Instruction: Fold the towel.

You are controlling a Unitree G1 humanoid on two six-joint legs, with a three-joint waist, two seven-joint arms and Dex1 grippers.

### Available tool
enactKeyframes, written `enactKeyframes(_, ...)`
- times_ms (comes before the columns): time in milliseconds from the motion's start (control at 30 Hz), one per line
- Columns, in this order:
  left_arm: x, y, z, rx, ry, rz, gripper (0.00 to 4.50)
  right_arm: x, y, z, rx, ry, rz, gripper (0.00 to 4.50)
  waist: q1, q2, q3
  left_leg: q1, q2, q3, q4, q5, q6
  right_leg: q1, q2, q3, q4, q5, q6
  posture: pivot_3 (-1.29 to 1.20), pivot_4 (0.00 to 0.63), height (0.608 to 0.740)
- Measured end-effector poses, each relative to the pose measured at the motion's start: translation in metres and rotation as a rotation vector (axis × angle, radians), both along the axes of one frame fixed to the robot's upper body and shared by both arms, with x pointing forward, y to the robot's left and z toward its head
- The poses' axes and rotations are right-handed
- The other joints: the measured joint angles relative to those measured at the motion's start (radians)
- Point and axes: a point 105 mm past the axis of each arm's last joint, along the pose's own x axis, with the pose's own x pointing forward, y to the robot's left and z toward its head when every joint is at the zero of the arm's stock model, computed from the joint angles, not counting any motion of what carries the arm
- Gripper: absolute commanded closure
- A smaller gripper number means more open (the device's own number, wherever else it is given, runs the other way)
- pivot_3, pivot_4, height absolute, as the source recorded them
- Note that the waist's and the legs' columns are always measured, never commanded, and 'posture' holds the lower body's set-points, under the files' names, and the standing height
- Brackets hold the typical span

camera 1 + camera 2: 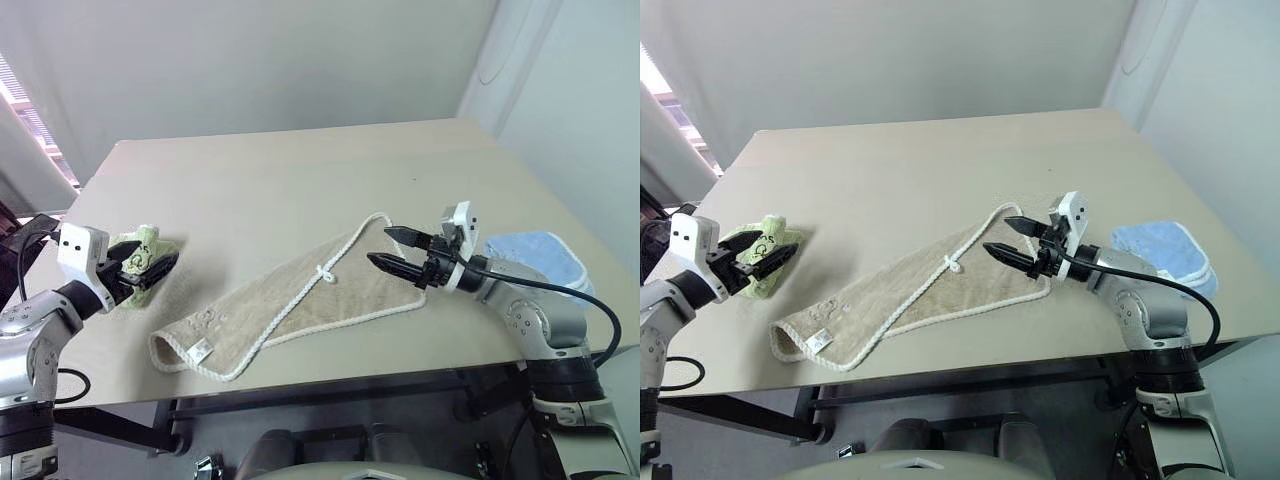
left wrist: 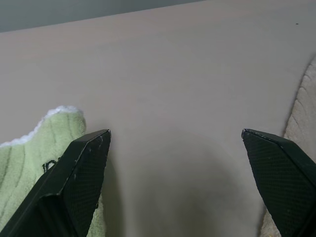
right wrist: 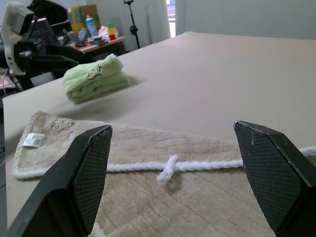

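Beige counter (image 1: 300, 180) carries the towel (image 1: 300, 305) between my spread jaws; green towel (image 1: 140, 250) under left, blue towel (image 1: 535, 255) beside right.

Even, soft daylight, brightest from the window (image 1: 25, 110) left of the desk (image 1: 300, 180). Shadows on the desk faint, no glare. Head views sharp; wrist-view fingers (image 2: 74, 182) slightly soft.
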Motion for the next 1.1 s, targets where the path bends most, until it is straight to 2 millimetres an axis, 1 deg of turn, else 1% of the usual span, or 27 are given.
enactKeyframes(100, 0.0, -0.004, 0.001, -0.006, 0.0, -0.023, 0.03, 0.001, 0.002, 0.002, 0.05, 0.022, -0.014, 0.35, -0.002, 0.0, 0.0, 0.0, 0.0, 0.0, 0.0, 0.0, 0.0, -0.001, 0.0, 0.0, 0.001, 0.0, 0.0, 0.0, 0.0, 0.74)
enactKeyframes(300, -0.001, -0.012, 0.006, -0.033, -0.009, -0.066, 0.03, 0.002, 0.005, 0.003, 0.073, 0.027, -0.029, 0.35, -0.004, 0.0, 0.0, -0.001, 0.0, 0.0, 0.0, 0.0, 0.0, -0.002, 0.0, 0.0, 0.001, 0.0, 0.0, 0.0, 0.0, 0.74)
enactKeyframes(467, -0.012, -0.03, 0.011, -0.034, -0.015, -0.149, 0.03, 0.003, 0.002, 0.004, 0.072, 0.021, -0.042, 0.35, -0.003, 0.0, 0.0, -0.001, 0.0, 0.0, 0.0, 0.0, 0.0, -0.002, 0.0, 0.001, 0.001, 0.0, 0.0, 0.0, 0.0, 0.74)
enactKeyframes(533, -0.016, -0.035, 0.008, -0.03, 0.0, -0.182, 0.03, 0.005, -0.004, 0.002, 0.067, 0.016, -0.06, 0.35, -0.003, 0.0, 0.0, 0.0, 0.0, 0.0, 0.0, 0.0, 0.0, -0.001, 0.0, 0.001, 0.001, 0.0, 0.0, 0.0, 0.0, 0.74)
enactKeyframes(700, -0.029, -0.05, -0.01, -0.015, 0.071, -0.283, 0.03, 0.009, -0.018, -0.004, 0.033, 0.024, -0.088, 0.35, -0.004, 0.0, 0.0, 0.0, 0.0, 0.001, 0.0, 0.0, 0.0, -0.001, 0.0, 0.001, 0.001, 0.0, 0.0, 0.0, 0.0, 0.74)
enactKeyframes(867, -0.029, -0.058, -0.01, 0.013, 0.075, -0.341, 0.03, 0.014, -0.021, -0.004, 0.018, 0.022, -0.107, 0.35, -0.004, 0.0, 0.0, 0.0, 0.0, 0.001, 0.0, 0.0, 0.0, -0.001, 0.001, 0.001, 0.002, 0.0, 0.0, 0.0, 0.0, 0.74)
enactKeyframes(967, -0.031, -0.064, -0.014, 0.01, 0.092, -0.378, 0.03, 0.017, -0.022, -0.006, -0.003, 0.034, -0.131, 0.35, -0.004, 0.0, 0.0, 0.0, 0.0, 0.001, 0.0, 0.0, 0.0, -0.001, 0.001, 0.001, 0.002, 0.0, 0.0, 0.0, 0.0, 0.74)
enactKeyframes(1100, -0.039, -0.069, -0.018, 0.015, 0.106, -0.403, 0.03, 0.023, -0.025, -0.021, -0.096, 0.097, -0.151, 0.35, -0.007, 0.0, 0.0, 0.0, 0.0, 0.002, 0.0, 0.0, 0.0, -0.002, 0.0, 0.002, 0.002, 0.0, 0.0, 0.0, 0.0, 0.74)
